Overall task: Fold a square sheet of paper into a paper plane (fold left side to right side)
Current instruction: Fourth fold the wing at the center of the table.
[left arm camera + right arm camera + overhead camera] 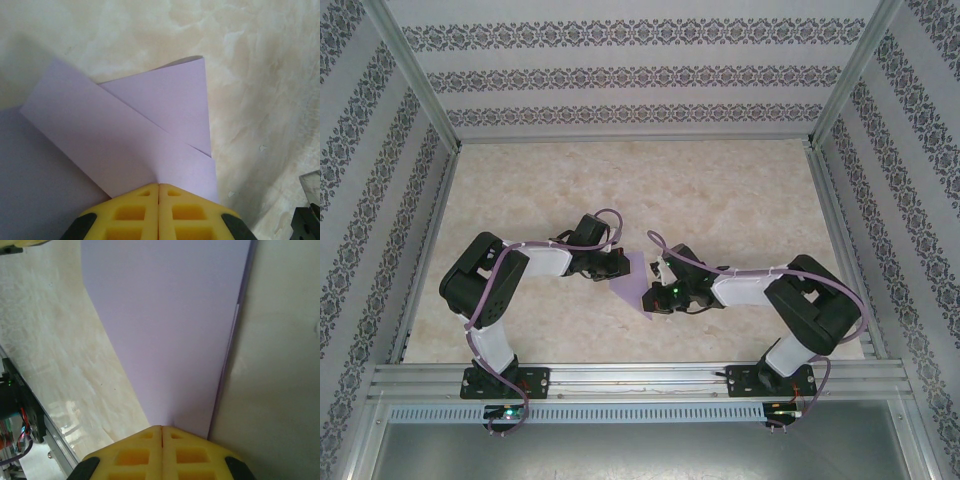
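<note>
Bright diffuse light, faint shadows; wrist pics soft nr paper [125, 130].

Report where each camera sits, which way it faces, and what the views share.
Top external: above and behind, looking down on the table; both arms show, bases nearest.
Left wrist: behind the shut left gripper, facing along its fingers onto the paper.
Right wrist: behind the shut right gripper, facing along its fingers onto the paper.
Shared: the paper.
</note>
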You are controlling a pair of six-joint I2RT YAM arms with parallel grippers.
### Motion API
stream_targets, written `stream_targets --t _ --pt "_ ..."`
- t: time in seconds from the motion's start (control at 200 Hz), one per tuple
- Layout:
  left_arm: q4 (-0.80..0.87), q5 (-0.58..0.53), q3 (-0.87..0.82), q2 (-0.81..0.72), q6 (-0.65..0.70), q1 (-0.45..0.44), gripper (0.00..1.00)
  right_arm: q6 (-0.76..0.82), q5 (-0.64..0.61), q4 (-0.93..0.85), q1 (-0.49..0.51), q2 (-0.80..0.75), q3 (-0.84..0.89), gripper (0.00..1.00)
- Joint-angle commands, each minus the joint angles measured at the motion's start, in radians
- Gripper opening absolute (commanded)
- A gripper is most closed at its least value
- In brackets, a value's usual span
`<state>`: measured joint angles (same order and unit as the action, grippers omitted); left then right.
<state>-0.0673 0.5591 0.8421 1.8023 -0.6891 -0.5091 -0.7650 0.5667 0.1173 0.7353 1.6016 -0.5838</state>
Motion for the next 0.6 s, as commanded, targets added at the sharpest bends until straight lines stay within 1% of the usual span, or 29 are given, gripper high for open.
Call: stream_targets --t 0.0,0.595 --pt "0.080 -0.113 -0.015 0.038 -0.011 -0.003 0.07 -0.020 0.005 0.001 -0.002 0.028 0.014 0.00" --pt "0.083 -0.126 -0.014 0.036 -0.018 -0.003 0.07 -0.048 0.004 -0.019 0.039 -0.034 0.077 0.00"
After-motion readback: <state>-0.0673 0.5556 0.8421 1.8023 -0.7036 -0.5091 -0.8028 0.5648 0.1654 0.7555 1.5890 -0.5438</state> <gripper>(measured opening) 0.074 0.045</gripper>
